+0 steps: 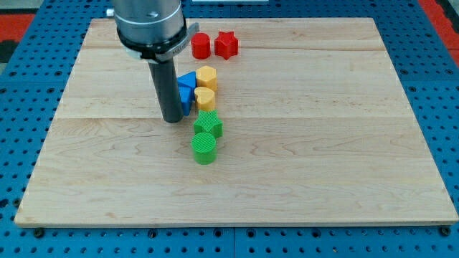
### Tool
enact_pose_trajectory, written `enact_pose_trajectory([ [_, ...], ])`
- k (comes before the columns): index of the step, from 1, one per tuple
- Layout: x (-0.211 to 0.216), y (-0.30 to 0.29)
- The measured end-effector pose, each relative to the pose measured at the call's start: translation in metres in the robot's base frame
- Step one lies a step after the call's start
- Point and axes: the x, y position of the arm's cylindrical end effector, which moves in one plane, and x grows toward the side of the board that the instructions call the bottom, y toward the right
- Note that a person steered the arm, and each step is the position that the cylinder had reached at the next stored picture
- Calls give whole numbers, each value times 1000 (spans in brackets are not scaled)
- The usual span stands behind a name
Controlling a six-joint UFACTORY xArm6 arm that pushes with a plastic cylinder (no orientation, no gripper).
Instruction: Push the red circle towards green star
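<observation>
The red circle point(201, 46) lies near the view's top, with a red star point(226, 44) just to its right. The green star point(208, 125) lies lower, at mid board, with a green circle point(204, 148) touching it from below. My tip point(172, 120) rests on the board left of the green star and well below the red circle. The rod stands in front of the blue blocks and hides part of them.
A yellow hexagon point(207, 76) and a yellow heart point(205, 97) sit between the red circle and the green star. Blue blocks point(186, 89) lie just left of them. The wooden board point(323, 143) ends in a blue pegboard surround.
</observation>
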Motion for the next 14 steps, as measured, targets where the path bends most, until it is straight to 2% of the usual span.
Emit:
enact_pose_trajectory([
  [1, 21, -65],
  [2, -52, -87],
  [3, -108, -46],
  [4, -141, 14],
  [5, -179, -32],
  [6, -182, 30],
  [7, -147, 91],
  [8, -174, 56],
  [9, -219, 67],
  [10, -187, 101],
  [11, -109, 101],
  [12, -65, 101],
  [13, -46, 121],
  [14, -63, 134],
])
